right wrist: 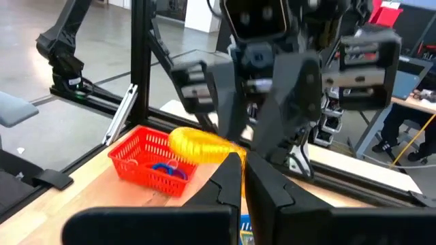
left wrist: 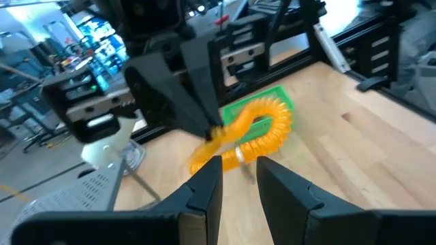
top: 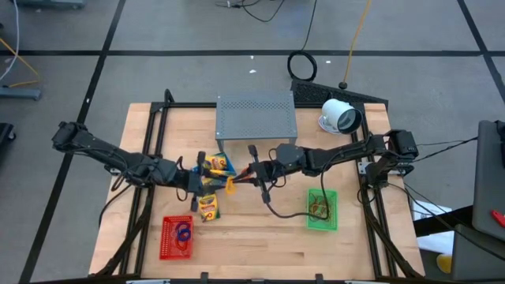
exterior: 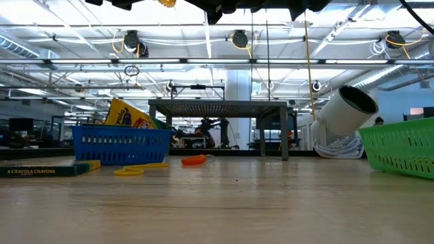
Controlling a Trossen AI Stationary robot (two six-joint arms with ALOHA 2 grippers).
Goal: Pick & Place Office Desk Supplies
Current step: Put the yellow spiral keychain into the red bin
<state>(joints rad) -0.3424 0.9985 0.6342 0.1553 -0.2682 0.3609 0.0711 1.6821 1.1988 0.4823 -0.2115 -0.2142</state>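
A: From above, what is sitting between the arms?

B: An orange coil (top: pixel 231 184) is hanging in the air between the left gripper (top: pixel 207 180) and the right gripper (top: pixel 249 175), over the middle of the bench (top: pixel 260 237). Its long axis is running across the line between the grippers, and the right one is nearer. The red basket (top: pixel 177 237) is lying toward the left arm, the green basket (top: pixel 322 210) toward the right.

A: And the low view?

B: The arms are showing only at the top edge; the grip cannot be read there.

A: The left wrist view?

B: The left gripper is standing part open before the coil (left wrist: pixel 248 133), and the other gripper is facing it.

A: The right wrist view?

B: The right gripper (right wrist: pixel 242 165), fingers fully together, is pinching one end of the coil; the red basket (right wrist: pixel 153 162) is lying beyond, below.
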